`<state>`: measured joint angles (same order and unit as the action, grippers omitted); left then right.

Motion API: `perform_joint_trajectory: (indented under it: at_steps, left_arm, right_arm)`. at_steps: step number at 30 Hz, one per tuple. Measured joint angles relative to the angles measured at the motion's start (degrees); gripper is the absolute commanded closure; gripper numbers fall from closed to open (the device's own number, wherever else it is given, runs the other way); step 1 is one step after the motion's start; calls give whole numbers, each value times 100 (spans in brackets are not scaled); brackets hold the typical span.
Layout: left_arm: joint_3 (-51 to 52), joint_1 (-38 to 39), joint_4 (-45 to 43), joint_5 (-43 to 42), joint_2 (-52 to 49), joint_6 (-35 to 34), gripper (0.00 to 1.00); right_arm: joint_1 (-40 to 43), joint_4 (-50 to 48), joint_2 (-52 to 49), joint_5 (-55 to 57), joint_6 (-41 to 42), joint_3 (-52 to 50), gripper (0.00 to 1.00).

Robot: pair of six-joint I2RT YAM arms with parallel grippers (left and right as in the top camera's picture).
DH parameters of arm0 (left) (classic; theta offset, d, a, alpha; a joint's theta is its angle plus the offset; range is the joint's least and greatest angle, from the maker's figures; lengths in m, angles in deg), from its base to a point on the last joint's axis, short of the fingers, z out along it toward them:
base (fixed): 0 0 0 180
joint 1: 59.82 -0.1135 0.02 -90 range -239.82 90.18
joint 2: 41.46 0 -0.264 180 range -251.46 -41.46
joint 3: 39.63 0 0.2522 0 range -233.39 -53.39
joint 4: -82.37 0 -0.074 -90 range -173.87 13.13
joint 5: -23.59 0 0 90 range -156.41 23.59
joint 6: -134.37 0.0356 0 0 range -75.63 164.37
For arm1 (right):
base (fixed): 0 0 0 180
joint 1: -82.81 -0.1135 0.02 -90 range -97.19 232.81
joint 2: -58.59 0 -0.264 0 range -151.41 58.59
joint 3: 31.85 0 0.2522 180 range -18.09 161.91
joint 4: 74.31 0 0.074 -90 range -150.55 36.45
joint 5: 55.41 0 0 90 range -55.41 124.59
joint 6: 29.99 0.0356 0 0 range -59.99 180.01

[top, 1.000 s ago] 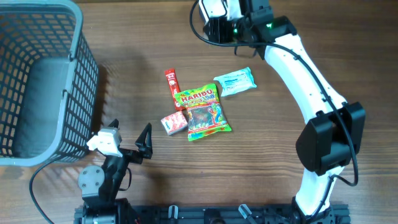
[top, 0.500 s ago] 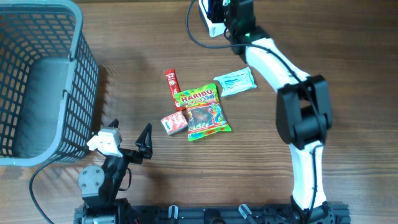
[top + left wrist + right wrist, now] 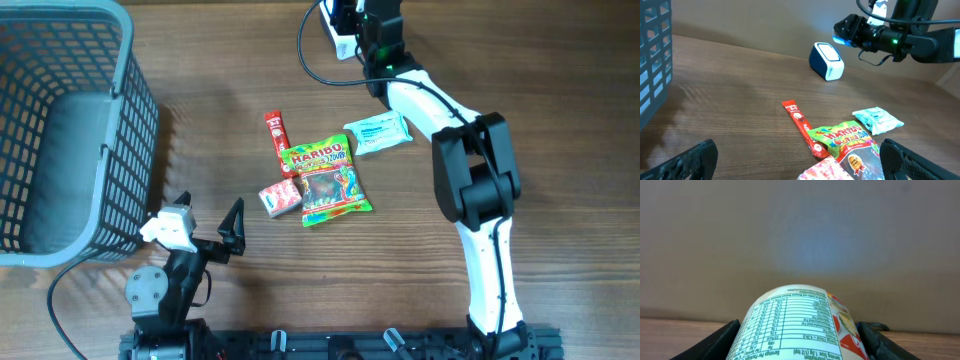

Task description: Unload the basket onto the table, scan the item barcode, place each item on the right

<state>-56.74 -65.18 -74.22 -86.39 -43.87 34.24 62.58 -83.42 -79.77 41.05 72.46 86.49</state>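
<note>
The item is a round container (image 3: 799, 325) with a nutrition table and a red-and-yellow label. It fills the right wrist view, and my right gripper (image 3: 799, 347) is shut on it, a dark finger on each side. No barcode shows on the side I see. From overhead, the right gripper (image 3: 366, 18) is at the table's far edge, beside the white-and-blue scanner box (image 3: 340, 24). In the left wrist view the scanner (image 3: 826, 61) stands on the table, with the right gripper (image 3: 849, 31) above and to its right. My left gripper (image 3: 205, 228) is open and holds nothing.
A grey mesh basket (image 3: 60, 130) takes up the left side. In the middle lie a Haribo bag (image 3: 330, 180), a red stick pack (image 3: 276, 140), a pink packet (image 3: 281, 197) and a white-teal tissue pack (image 3: 380, 131).
The right arm has swung its elbow in from the right side toward the middle, and its gripper with the container has shifted left toward the scanner. The left arm has not moved.
</note>
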Motion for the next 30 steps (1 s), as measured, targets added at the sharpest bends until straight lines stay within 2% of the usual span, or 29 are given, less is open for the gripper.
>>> perform_joint_trajectory:
  at_steps: [5, 10, 14, 19, 21, 24, 25, 27, 28, 30]
  left_arm:
    - [0, 0, 0, 0, 0, 0, 0]
    - [0, 0, -7, 0, -2, 0, 0]
    - [0, 0, 0, 0, 0, 0, 0]
    - [0, 0, -2, 0, 0, 0, 0]
    - [0, 0, 0, -2, 0, 0, 0]
    - [0, 0, 0, 0, 0, 0, 0]
    - [0, 0, 0, 0, 0, 2, 0]
    - [0, 0, 0, 0, 0, 0, 0]
    - [0, 0, 0, -2, 0, 0, 0]
    - [0, 0, 0, 0, 0, 0, 0]
  right_arm:
    - [0, 144, -15, -70, 2, 2, 27]
    - [15, 1464, 260, 114, -131, -17, 27]
    - [212, 3239, 1121, 763, -249, -33, 26]
    - [1165, 5152, 2173, 1456, 39, 46, 26]
    - [1705, 5801, 2319, 1578, 306, 98, 26]
    - [2555, 6457, 2304, 1604, 675, 98, 34]
    - [2911, 6662, 2267, 1506, 782, 94, 34]
    - [3536, 6874, 2205, 1202, 903, 87, 23]
    - [3818, 6955, 2181, 962, 876, 87, 12]
    - [4179, 7114, 2142, 450, 772, 87, 2]
